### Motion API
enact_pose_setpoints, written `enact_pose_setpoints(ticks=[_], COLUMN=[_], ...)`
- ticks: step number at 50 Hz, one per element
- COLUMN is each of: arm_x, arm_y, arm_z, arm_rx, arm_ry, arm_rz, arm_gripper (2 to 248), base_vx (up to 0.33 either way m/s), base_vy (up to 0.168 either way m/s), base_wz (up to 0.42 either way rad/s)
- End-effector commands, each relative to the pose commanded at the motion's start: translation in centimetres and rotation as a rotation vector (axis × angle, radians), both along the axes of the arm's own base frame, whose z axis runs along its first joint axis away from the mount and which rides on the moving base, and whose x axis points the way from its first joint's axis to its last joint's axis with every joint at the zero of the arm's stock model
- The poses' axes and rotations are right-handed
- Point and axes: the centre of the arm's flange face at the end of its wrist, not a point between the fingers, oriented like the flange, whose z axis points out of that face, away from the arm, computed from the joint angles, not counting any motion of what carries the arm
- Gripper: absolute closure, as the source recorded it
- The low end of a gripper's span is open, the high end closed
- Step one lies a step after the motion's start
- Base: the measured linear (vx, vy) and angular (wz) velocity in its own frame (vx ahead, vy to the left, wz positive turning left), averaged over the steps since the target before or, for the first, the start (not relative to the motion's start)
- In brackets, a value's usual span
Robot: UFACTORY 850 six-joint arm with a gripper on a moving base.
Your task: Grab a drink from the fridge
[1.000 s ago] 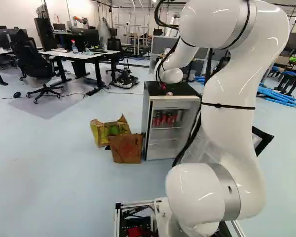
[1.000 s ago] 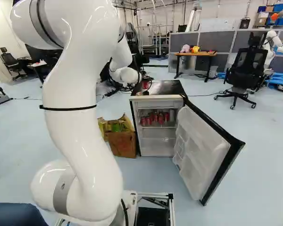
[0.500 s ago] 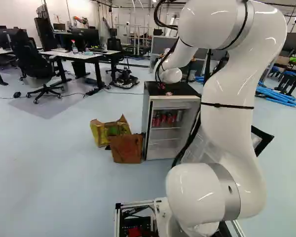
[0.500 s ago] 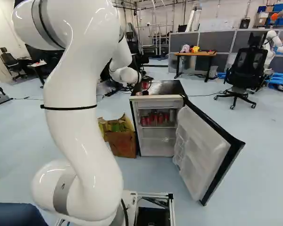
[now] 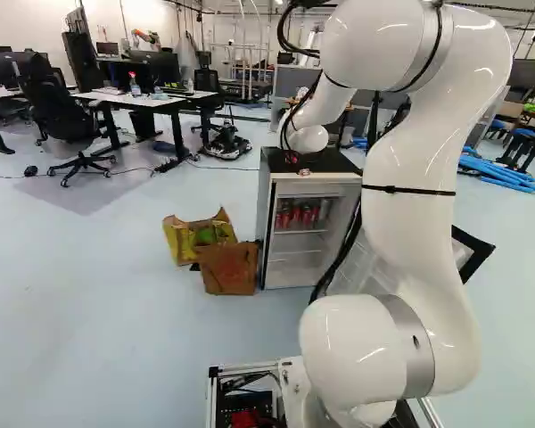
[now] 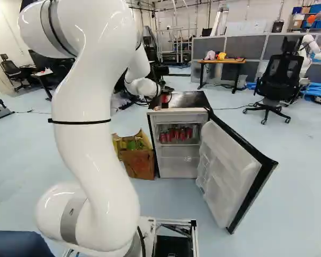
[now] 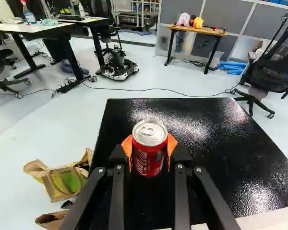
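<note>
Can: red with a silver lid [image 7: 150, 152], upright, over the front left part of the fridge's [image 6: 179, 111] top; whether its foot touches that top I cannot tell.
End effector: [image 6: 163, 96] closed in on the can, its two fingers parted by the can's width.
Pads: orange [image 7: 127, 149], one against each side of the can.
Arm: white [image 6: 91, 155], rising in front of the fridge, its far end reaching over the fridge top.
Fridge top: black [image 7: 211, 163], glossy.
Door: [image 6: 230, 176] wide open, swung out to the fridge's right, pale racks on its inner side.
Shelf: inside the fridge, upper part, with a row of red cans [image 6: 175, 135] and a silvery one [image 6: 195, 131] at the row's right end.
Bags: on the floor to the fridge's left, a yellow and green one [image 5: 183, 239] behind a brown one [image 5: 229, 270].
Cable: [image 7: 158, 89] along the floor behind the fridge.
Chair: black [image 6: 281, 77], beyond the fridge to its right.
</note>
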Motion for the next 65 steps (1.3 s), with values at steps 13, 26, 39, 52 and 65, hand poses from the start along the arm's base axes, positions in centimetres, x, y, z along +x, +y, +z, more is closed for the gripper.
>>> enact_pose_setpoints(ticks=[13, 26, 39, 52, 65], arm_x=[0.0, 0.0, 0.0, -1.7, -4.2], arm_y=[0.0, 0.0, 0.0, 0.2, 0.2], arm_z=[0.0, 0.0, 0.0, 0.2, 0.4], arm_rx=[0.0, 0.0, 0.0, 0.001, 0.002], arm_ry=[0.0, 0.0, 0.0, 0.01, 0.023], arm_rz=[0.0, 0.0, 0.0, 0.001, -0.002], arm_gripper=[157, 107, 4, 3, 3], base_vx=[0.0, 0.0, 0.0, 0.0, 0.0], base_vy=[0.0, 0.0, 0.0, 0.0, 0.0], base_wz=[0.0, 0.0, 0.0, 0.0, 0.0])
